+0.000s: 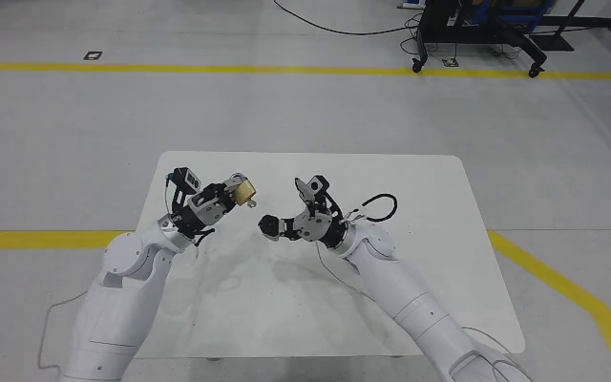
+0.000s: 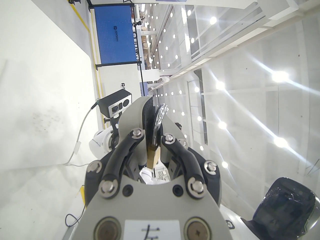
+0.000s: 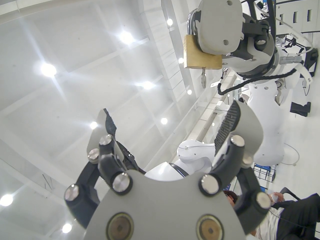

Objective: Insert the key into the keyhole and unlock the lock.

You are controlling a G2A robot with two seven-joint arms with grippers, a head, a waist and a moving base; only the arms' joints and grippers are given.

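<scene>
A brass padlock (image 1: 246, 189) is held up above the white table (image 1: 430, 286) by my left gripper (image 1: 234, 190), which is shut on it. In the left wrist view the steel shackle (image 2: 160, 119) and brass body (image 2: 153, 156) sit between the closed fingers. The right wrist view shows the padlock (image 3: 200, 56) under a left finger (image 3: 220, 26), with a small silver key (image 3: 203, 77) sticking out of its keyhole end. My right gripper (image 1: 286, 207) hangs a short way from the lock, open and empty (image 3: 170, 116).
Both arms hover over the middle of the table, whose far edge (image 1: 315, 155) lies beyond them. A black cable (image 1: 377, 205) loops beside the right wrist. A wheeled black stand (image 1: 477, 38) is on the floor far behind.
</scene>
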